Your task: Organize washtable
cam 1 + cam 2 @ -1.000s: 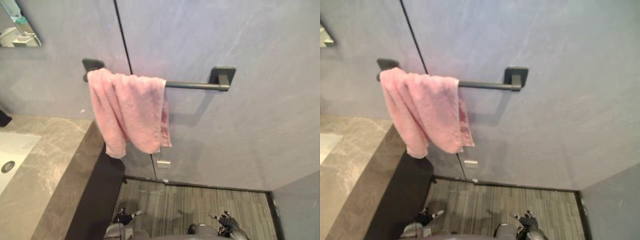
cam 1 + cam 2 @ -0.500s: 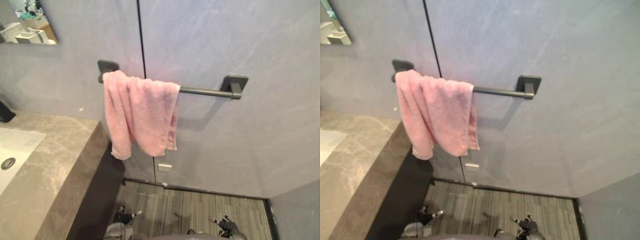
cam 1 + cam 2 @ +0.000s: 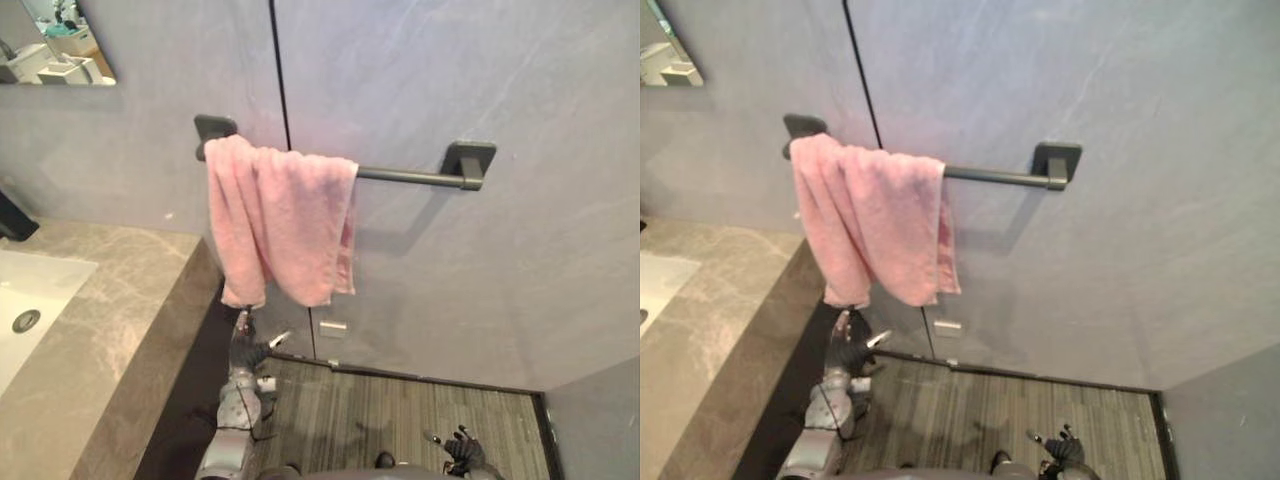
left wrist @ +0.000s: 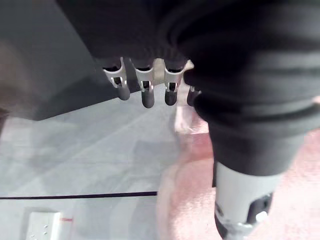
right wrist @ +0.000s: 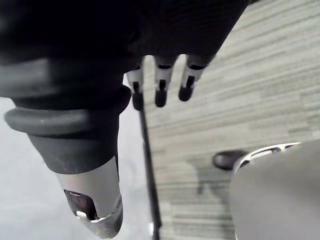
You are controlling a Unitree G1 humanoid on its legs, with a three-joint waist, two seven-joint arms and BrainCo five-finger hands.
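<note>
The left robot hand (image 3: 246,347), fingers relaxed and empty, hovers just below the towel (image 3: 285,225) on the rail (image 3: 410,177); the right robot hand (image 3: 460,447) hangs low, likewise loose.

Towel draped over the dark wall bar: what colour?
Plain pale pink cloth towel; clearest in the left eye view.

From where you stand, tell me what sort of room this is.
Most likely a bathroom: a pink towel hangs over a wall rail, beside a stone counter with a sink, and there is a mirror on the wall.
</note>
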